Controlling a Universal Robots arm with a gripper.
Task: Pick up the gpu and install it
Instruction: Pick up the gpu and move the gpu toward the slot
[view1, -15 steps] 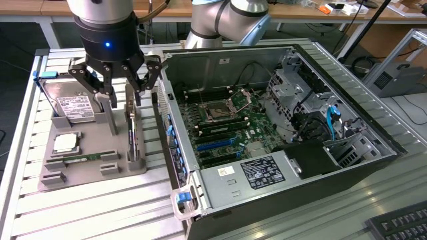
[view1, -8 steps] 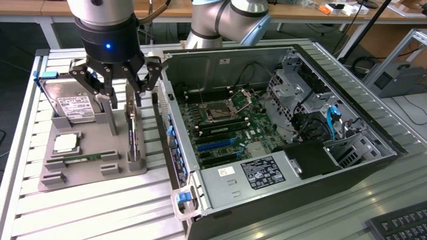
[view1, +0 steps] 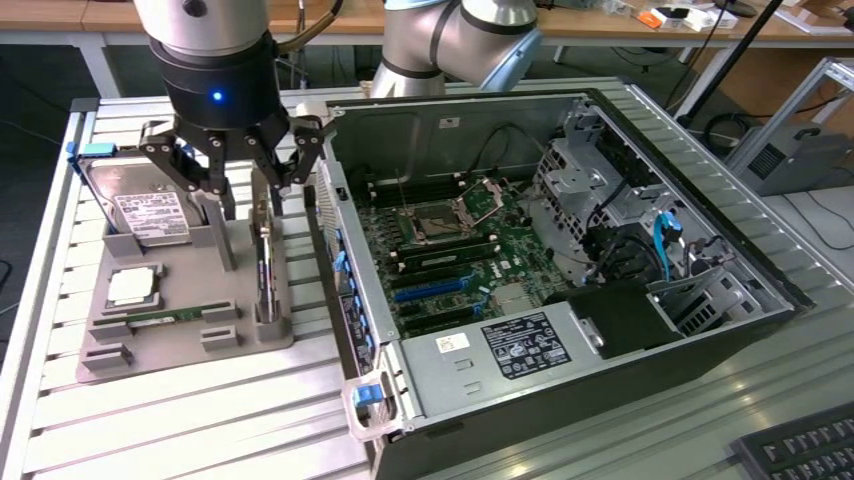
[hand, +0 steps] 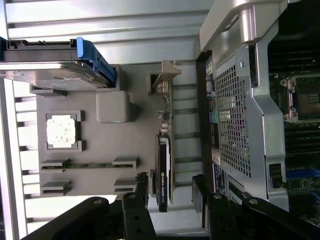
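The gripper (view1: 250, 190) (hand: 170, 187) hangs with its jaws wide apart and holding nothing, right over the gpu (view1: 264, 265) (hand: 164, 155), and in the wrist view one finger sits on each side of the card's end without touching it. The gpu stands on its long edge in a slot of the grey tray (view1: 174, 345) (hand: 95, 142), on the side nearest the open computer case (view1: 441, 365) (hand: 235, 100). Further out on the tray are a hard drive (view1: 147, 210) (hand: 45, 75), a processor chip (view1: 130, 287) (hand: 61, 131) and a memory stick (view1: 167, 318) (hand: 90, 165), all well apart from the jaws
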